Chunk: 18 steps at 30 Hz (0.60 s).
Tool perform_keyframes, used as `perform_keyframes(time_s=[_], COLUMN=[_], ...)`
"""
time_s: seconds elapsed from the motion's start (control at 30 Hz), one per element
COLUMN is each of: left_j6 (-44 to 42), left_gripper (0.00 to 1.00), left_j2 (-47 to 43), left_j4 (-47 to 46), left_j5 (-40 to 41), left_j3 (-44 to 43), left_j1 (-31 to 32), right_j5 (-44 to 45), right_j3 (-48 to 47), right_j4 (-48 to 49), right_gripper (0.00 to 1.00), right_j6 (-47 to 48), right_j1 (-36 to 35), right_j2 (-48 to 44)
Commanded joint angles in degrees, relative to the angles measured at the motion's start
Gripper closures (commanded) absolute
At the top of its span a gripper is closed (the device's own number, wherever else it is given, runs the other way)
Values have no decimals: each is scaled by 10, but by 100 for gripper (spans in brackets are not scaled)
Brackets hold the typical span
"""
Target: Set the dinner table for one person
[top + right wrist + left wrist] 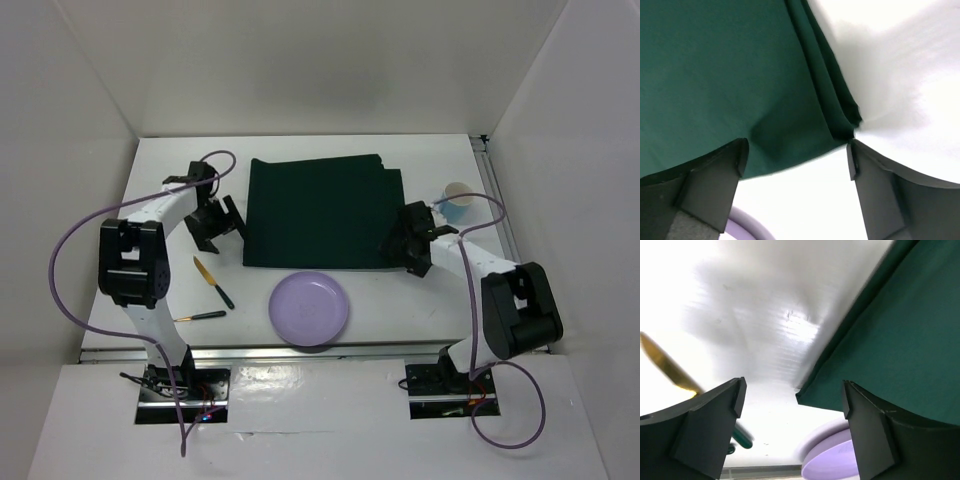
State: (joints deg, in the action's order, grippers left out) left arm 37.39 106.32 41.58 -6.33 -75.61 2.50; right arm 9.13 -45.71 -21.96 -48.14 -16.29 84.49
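A dark green cloth mat (320, 212) lies on the white dinner table (300, 145), its right edge folded over. A lilac plate (309, 308) sits in front of it. A gold knife with a green handle (213, 281) and a second gold utensil (203, 316) lie at the front left. A blue-and-white cup (457, 201) stands at the right. My left gripper (222, 228) is open and empty, just left of the mat's near-left corner (805, 392). My right gripper (403, 252) is open and empty over the mat's near-right corner (852, 122).
White walls enclose the table on the left, back and right. A metal rail (300, 352) runs along the near edge. The plate's rim shows low in the left wrist view (830, 460) and in the right wrist view (747, 225).
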Motion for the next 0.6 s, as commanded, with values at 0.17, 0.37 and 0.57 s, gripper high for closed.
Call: perform_keyframes(time_s=[0.17,0.37,0.57], left_j6=[-35,-66,-61], left_gripper=[6,11,11], left_j2=[-71,-155,-255], left_j4=[93,88,66], left_j5=[91,76,56], left_j3=[-147,-135,-59], left_j1=[-3,27,37], right_j5=[92,-88,-232], right_j3=[-98,-139,-44], right_j4=[-114,-145,-112], right_gripper=[8,6,4], right_j6=[96,209,195], right_j1=[-3,-61,-197], right_j2=[-121,-136,-118])
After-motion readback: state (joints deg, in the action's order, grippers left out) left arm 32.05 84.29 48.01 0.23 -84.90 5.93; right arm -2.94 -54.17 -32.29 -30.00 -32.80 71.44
